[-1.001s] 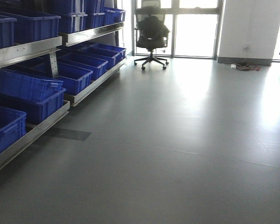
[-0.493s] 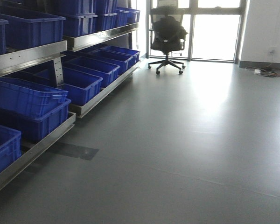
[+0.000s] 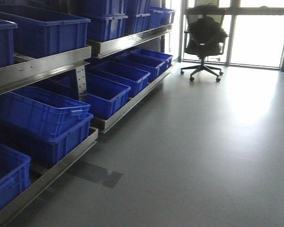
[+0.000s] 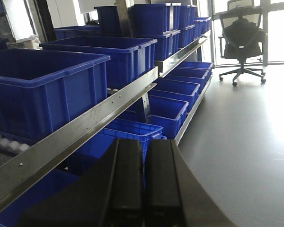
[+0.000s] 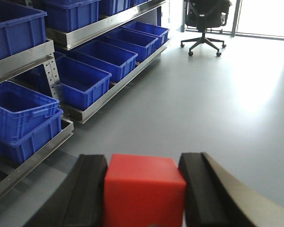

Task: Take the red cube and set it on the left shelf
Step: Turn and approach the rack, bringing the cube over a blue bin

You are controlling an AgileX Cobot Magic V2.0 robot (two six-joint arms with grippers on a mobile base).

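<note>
The red cube sits between the black fingers of my right gripper, which is shut on it above the grey floor. My left gripper is shut with nothing between its pads, held beside the left shelf, a steel rack whose flat front rail runs diagonally past it. That left shelf fills the left side of the front view, and the left shelf also shows in the right wrist view, stacked with blue crates. Neither gripper shows in the front view.
Blue crates line the lower rack level down to the floor rail. A black office chair stands at the far end by bright windows. Grey floor spreads to the right of the rack.
The front view has swung left and closer to the rack: the crates now fill more of the left side, and the chair has shifted right in the frame.
</note>
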